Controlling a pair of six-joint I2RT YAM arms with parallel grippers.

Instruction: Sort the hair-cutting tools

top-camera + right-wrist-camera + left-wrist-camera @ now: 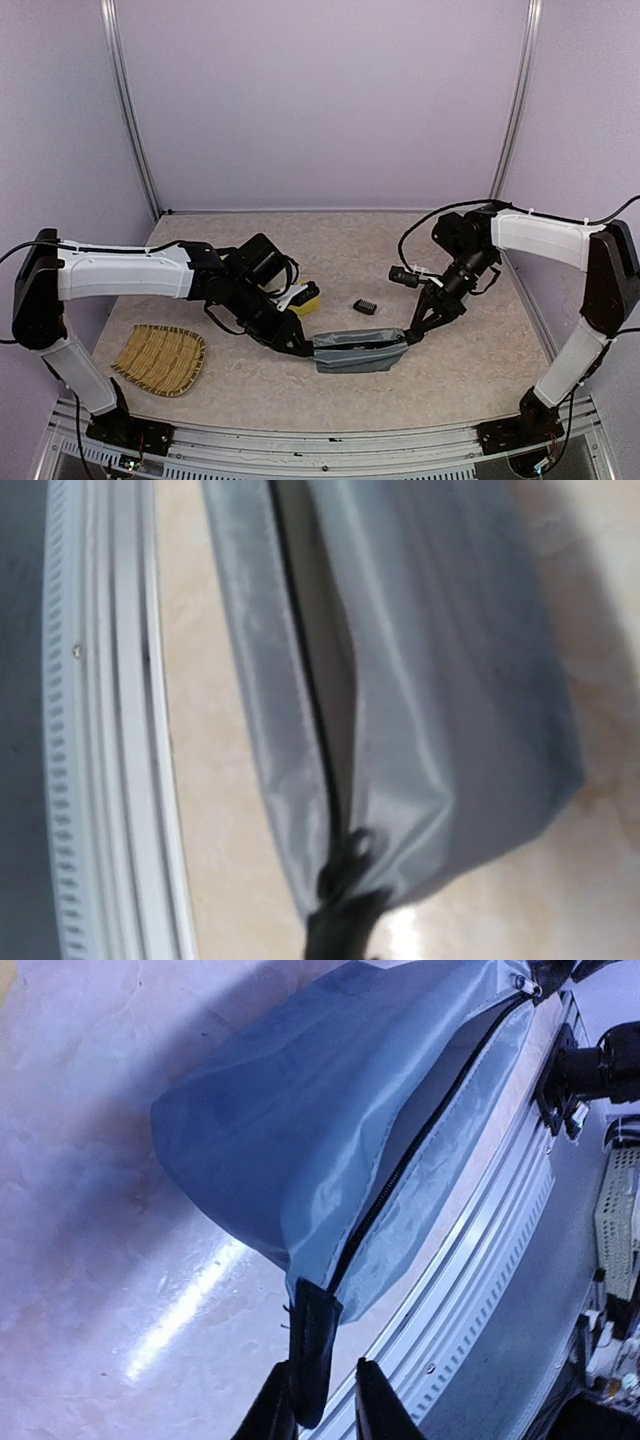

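The grey fabric pouch (360,352) lies on the table between my two grippers, its zipper partly open (440,1090). My left gripper (303,347) is at its left end; the pouch's black end tab (312,1345) sits between the fingers, against one of them with a gap to the other. My right gripper (408,336) is at the pouch's right end, closed on the black end by the zipper pull (356,846). The tiny black clipper guard (365,306) lies just behind the pouch. The scissors and the electric clipper are out of view.
A yellow square sponge (308,297) sits behind my left wrist. A woven bamboo tray (160,358) lies at the front left. The metal rail of the table's front edge (480,1260) runs close to the pouch.
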